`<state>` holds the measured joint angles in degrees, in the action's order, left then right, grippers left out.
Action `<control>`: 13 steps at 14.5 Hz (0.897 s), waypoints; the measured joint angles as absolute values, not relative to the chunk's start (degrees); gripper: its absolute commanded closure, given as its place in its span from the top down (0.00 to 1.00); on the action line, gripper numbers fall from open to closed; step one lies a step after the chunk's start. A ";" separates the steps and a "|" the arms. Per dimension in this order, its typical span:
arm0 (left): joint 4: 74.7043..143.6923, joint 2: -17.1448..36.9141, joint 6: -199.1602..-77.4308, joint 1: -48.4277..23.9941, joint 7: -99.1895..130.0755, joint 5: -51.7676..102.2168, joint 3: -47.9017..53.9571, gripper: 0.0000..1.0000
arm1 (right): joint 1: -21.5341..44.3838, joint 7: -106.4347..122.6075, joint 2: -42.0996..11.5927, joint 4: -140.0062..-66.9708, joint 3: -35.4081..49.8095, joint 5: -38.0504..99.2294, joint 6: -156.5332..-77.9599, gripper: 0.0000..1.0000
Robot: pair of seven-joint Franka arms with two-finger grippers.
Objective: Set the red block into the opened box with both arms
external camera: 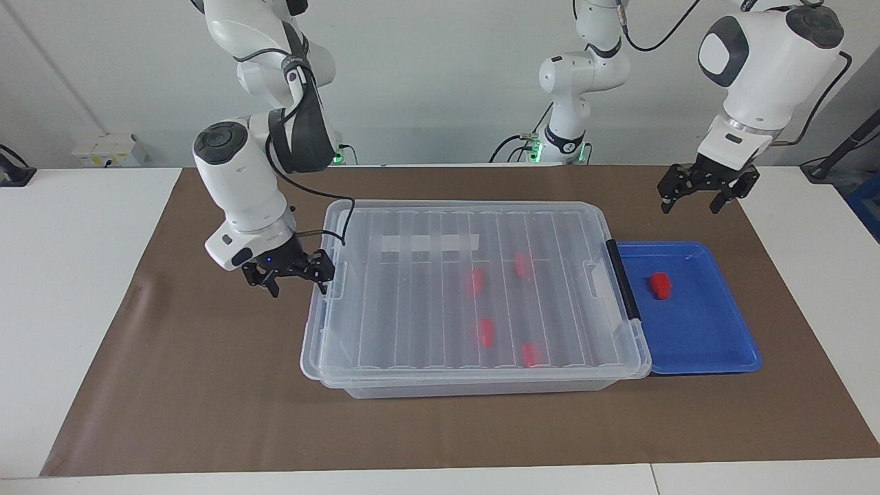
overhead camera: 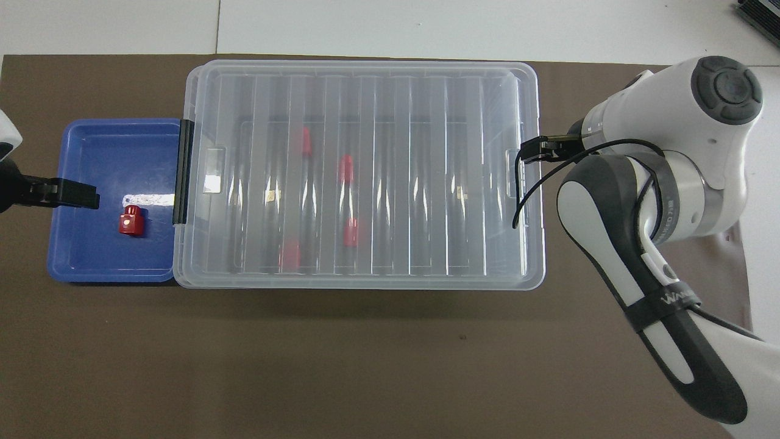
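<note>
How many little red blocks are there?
5. One red block lies in the blue tray. Four more show through the lid of the clear box. None seem hidden.

Left claw (external camera: 708, 196) and right claw (external camera: 294, 275) gape.

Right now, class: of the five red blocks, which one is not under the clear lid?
The red block lying alone in the blue tray. The other four sit inside the closed box.
</note>
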<state>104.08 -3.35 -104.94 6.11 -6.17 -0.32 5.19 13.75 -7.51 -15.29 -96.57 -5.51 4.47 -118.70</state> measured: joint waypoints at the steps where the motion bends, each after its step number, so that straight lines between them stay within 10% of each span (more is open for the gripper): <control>1: 104.98 -3.34 -106.42 6.58 -6.17 -0.32 5.18 1.00 | 13.75 -7.51 -15.29 -96.57 -5.57 4.18 -118.70 1.00; 13: 115.49 1.01 -124.78 10.97 -6.45 -0.32 5.10 1.00 | 8.93 -7.18 -15.29 -96.45 -5.83 0.59 -117.96 1.00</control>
